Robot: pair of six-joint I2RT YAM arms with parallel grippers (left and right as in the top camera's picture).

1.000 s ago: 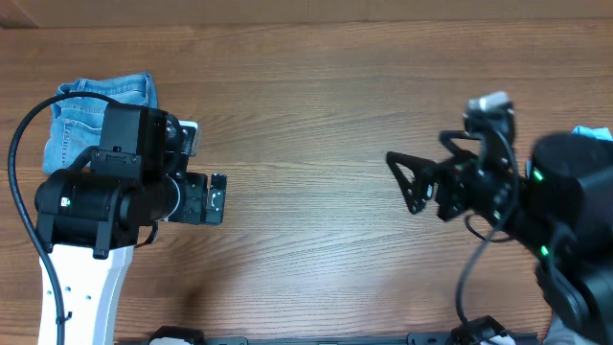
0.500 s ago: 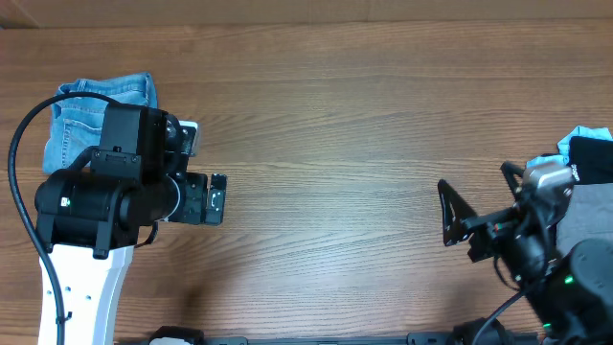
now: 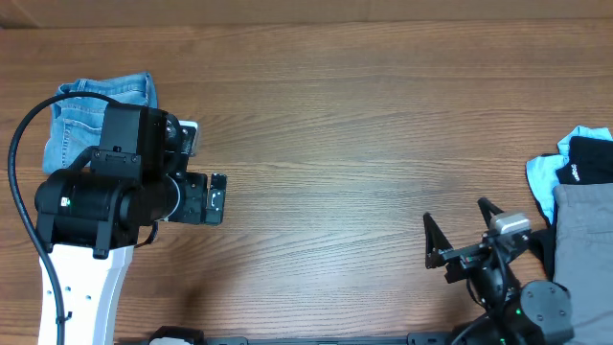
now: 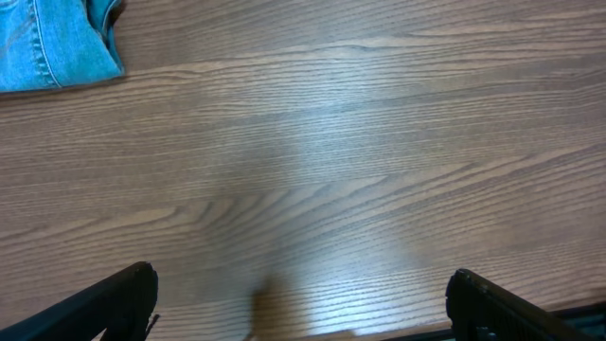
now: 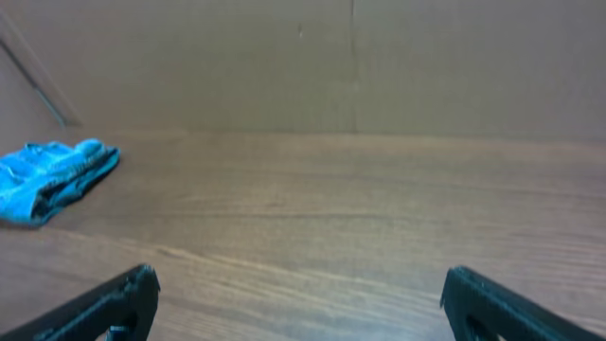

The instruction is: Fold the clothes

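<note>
The light-blue denim jeans (image 3: 96,103) lie folded in a small bundle at the table's far left, partly under my left arm. Their corner shows at the top left of the left wrist view (image 4: 52,43), and they show small at the left of the right wrist view (image 5: 52,175). My left gripper (image 3: 218,196) is open and empty over bare wood to the right of the jeans; it also shows in the left wrist view (image 4: 303,303). My right gripper (image 3: 456,220) is open and empty near the front right edge; it also shows in the right wrist view (image 5: 298,303).
A pile of other clothes lies at the right edge: a grey garment (image 3: 580,251), a black one (image 3: 590,158) and a pale-blue one (image 3: 543,180). A brown cardboard wall (image 5: 284,57) stands behind the table. Bare wooden tabletop (image 3: 335,125) lies between the arms.
My right arm has pulled back from the table's mid right to the front right edge, uncovering the pile of clothes at the right. The left arm and the jeans have not moved.
</note>
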